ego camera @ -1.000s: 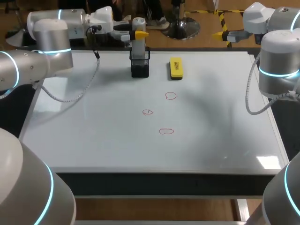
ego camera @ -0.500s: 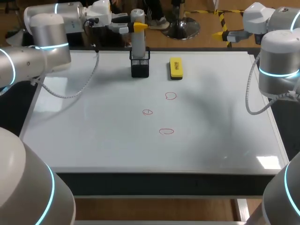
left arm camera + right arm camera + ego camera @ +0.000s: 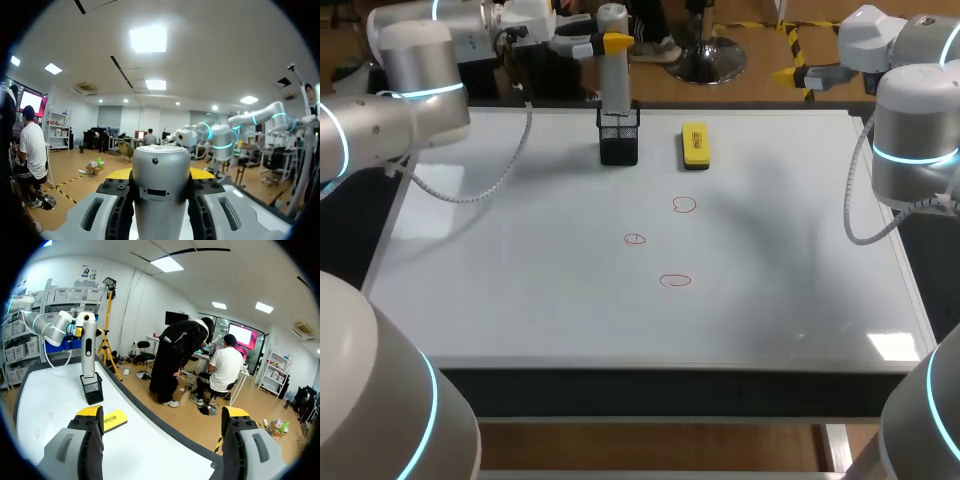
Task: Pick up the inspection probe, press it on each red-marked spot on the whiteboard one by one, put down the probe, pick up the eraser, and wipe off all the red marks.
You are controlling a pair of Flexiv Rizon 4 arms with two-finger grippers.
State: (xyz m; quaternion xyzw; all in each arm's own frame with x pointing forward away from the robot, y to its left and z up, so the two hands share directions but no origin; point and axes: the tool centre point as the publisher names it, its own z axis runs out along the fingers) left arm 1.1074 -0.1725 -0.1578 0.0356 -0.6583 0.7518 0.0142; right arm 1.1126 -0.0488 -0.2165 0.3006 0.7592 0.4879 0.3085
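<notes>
Probe (image 3: 613, 60): upright, gripped near its top; lower end at mouth of black mesh holder (image 3: 619, 140), far edge of whiteboard (image 3: 520, 300).
L pincer (image 3: 160, 176): closed on probe, one finger on each side.
R pincer (image 3: 162, 412): wide, empty, off far R corner.
Eraser (image 3: 695, 145): flat, just beside holder.
Red marks (image 3: 684, 205): three, mid-board, unwiped.
Risk: sideways move before tip clears rim → holder snags, tips or drags. High grip → probe may pivot when pressed.

**Whiteboard and what lies on it**

The whiteboard (image 3: 520, 300) fills the middle of the frame. A black mesh holder (image 3: 619, 143) stands at upper centre. A yellow eraser (image 3: 695, 146) lies near it on the right. Three red marks (image 3: 675, 281) sit around the centre.
</notes>
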